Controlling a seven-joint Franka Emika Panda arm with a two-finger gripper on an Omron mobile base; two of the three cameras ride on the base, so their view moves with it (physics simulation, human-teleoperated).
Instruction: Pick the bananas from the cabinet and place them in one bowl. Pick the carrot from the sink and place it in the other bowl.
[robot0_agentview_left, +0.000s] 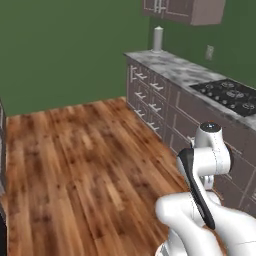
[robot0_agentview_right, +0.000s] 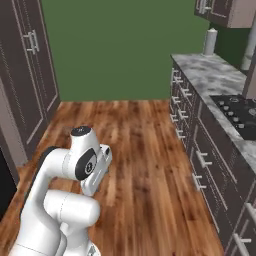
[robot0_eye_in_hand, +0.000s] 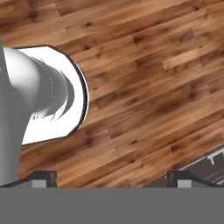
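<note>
claw (robot0_eye_in_hand: 112, 177) open over floor (robot0_eye_in_hand: 144, 78), tips cropped.

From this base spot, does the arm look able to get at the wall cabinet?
Probably not. The gripper hangs open over bare wood floor, and the wall cabinet sits high above the far end of the counter, well beyond the folded arm.

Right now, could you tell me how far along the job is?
Nothing looks done. The gripper is open and empty, pointing at the wooden floor. The counter with the stovetop holds no bowls. Both bananas and the carrot remain.
</note>
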